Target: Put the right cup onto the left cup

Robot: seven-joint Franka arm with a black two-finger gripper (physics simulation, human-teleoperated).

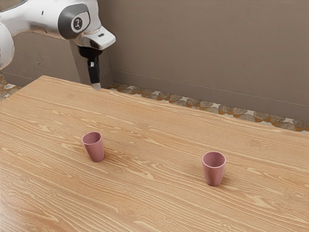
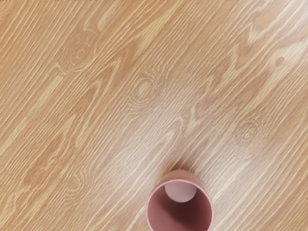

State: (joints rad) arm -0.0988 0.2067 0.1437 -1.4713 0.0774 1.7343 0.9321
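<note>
Above the table's far side, the black gripper points downward, well clear of both cups. A pink cup stands upright toward the exterior view's left. Another cup of the same colour and shape is upright toward the exterior view's right, with a wide gap between the two. Looking down from the hand, the wrist view has one pink cup with its open mouth and round inner bottom visible; which of the two it is, I cannot tell.
The wooden table extends under both cups, its far edge running below the raised arm. Behind it are a plain wall and a strip of stone-patterned floor.
</note>
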